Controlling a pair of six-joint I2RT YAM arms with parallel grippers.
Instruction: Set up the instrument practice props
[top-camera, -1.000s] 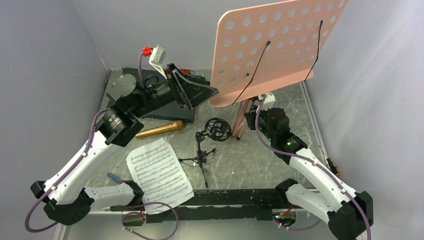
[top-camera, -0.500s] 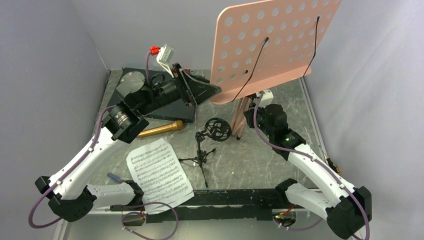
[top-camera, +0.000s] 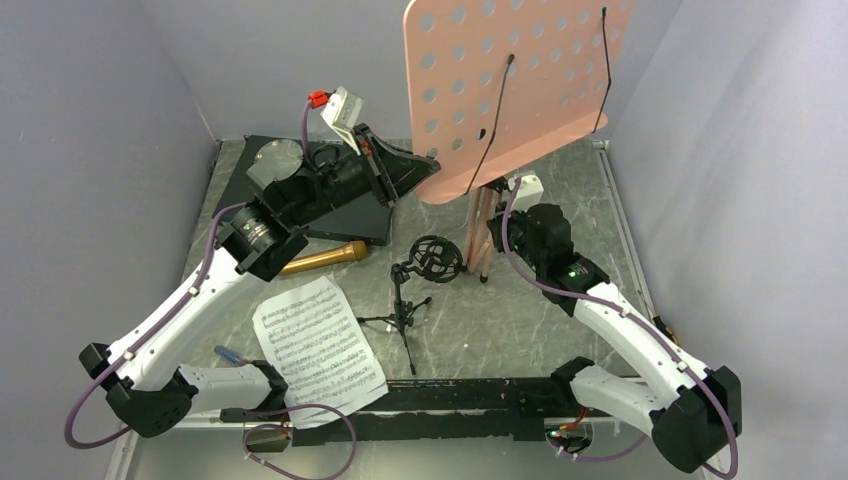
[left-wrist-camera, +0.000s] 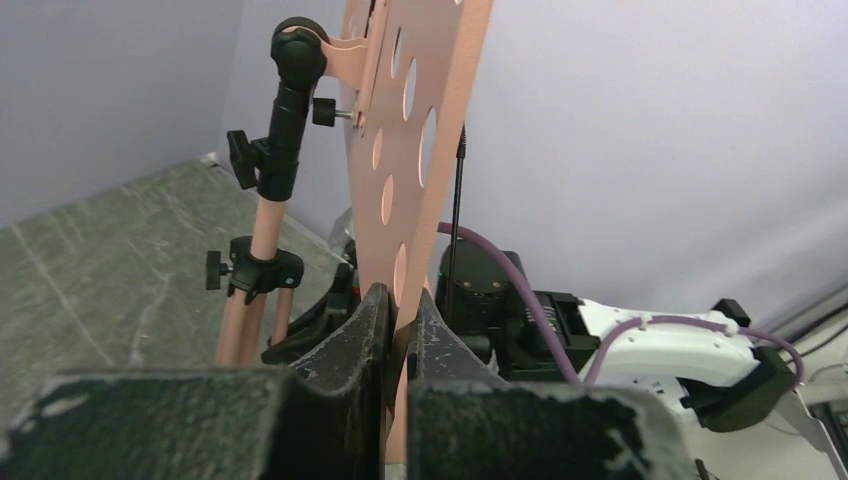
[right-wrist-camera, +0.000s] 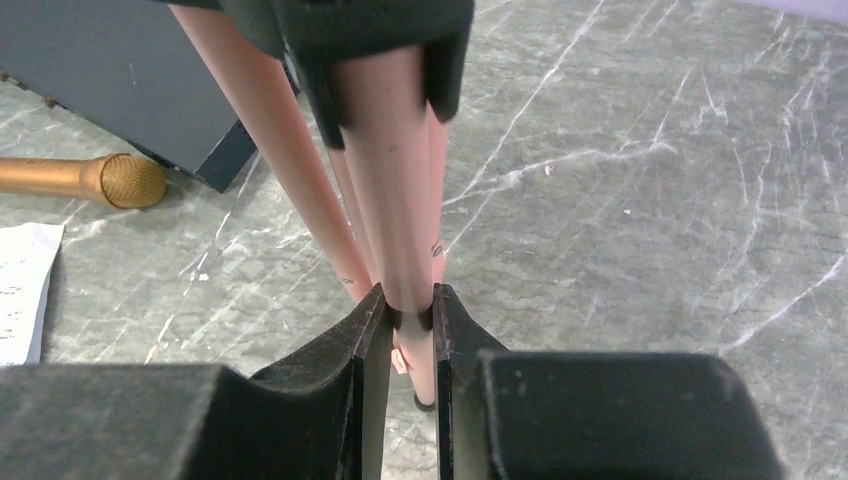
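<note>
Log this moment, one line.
left gripper: shut on music stand panel edge | right gripper: shut on its tripod tube | microphone, sheet page, mic stand: on table, untouched

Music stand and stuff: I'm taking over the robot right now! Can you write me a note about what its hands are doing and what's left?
Left hand: shut on the left edge of the music stand.
Right hand: shut on the stand's pole, low down.
Gold microphone lies on the table; sheet-music page lies flat by the left arm; mic stand is upright, ring empty.
Not done yet: music stand on its legs.
Left: page onto stand, microphone into ring.
</note>
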